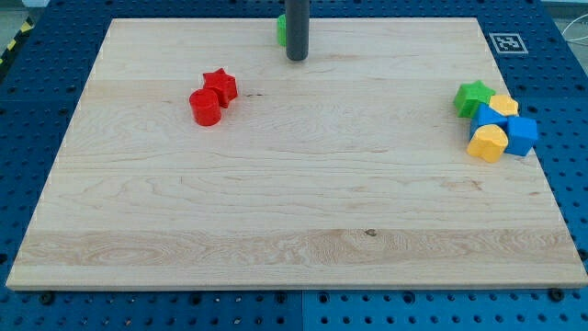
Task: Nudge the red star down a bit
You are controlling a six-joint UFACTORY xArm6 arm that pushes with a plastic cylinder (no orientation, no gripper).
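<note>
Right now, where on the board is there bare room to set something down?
The whole lower half of the board is bare, and so is the middle between the red star and the blue, yellow and green cluster. It's crowded at that cluster and near my tip.

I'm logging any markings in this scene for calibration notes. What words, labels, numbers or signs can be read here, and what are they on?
No readable words, brands or numbers anywhere.
Only sign: a black-and-white square fiducial marker on the blue table surface just off the wooden board's top-right corner in the view; it carries a pattern, not text.
The blocks, including the red star, and my tip show no markings.
</note>
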